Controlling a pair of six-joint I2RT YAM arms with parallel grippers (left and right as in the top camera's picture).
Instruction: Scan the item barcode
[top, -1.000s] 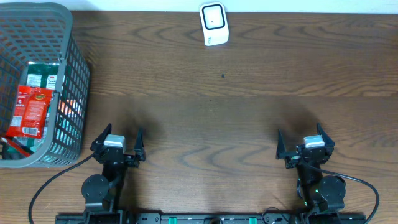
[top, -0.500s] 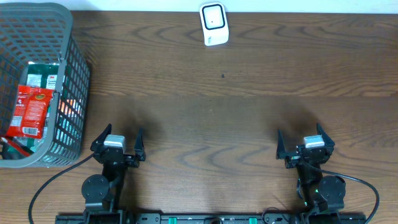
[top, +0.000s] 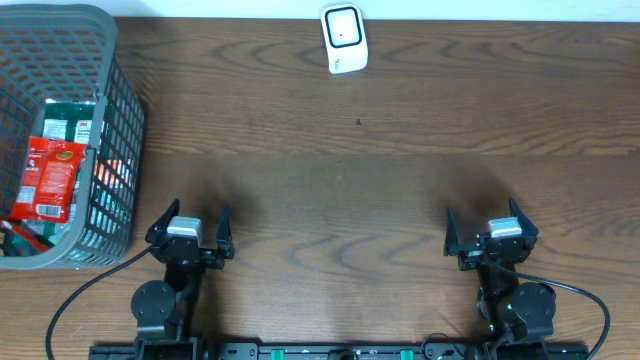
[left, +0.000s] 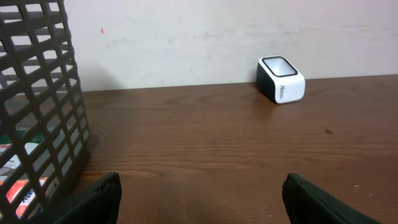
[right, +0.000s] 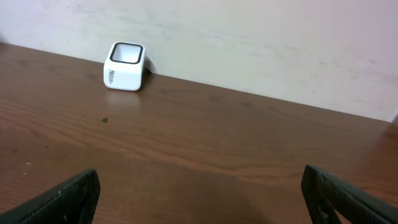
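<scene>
A dark wood-grain worktop (top: 380, 170) seen from above, with two robot arms mounted at its near edge. The left tool (top: 196, 222) is held well above the worktop with its two black fingers spread wide and nothing between them. The right tool (top: 482, 216) mirrors it on the other side, also spread wide and holding nothing. The two tools are well apart.

A grey plastic mesh basket (top: 122, 130) stands at the far left corner, near the left tool. Inside it a red packet (top: 48, 180) lies on top of a green packet (top: 72, 126); more items below them are too hidden to name. A barcode can be made out on the red packet.

A small white barcode scanner (top: 343, 38) with a dark window stands at the far edge of the worktop, near the middle, close to a pale wall (left: 205, 37). It is well apart from the basket and from both tools.

From the left wrist, the basket wall (left: 43, 112) fills the left side and the scanner (left: 281, 79) sits to the right of centre. From the right wrist, the scanner (right: 125, 66) sits far off to the left.
</scene>
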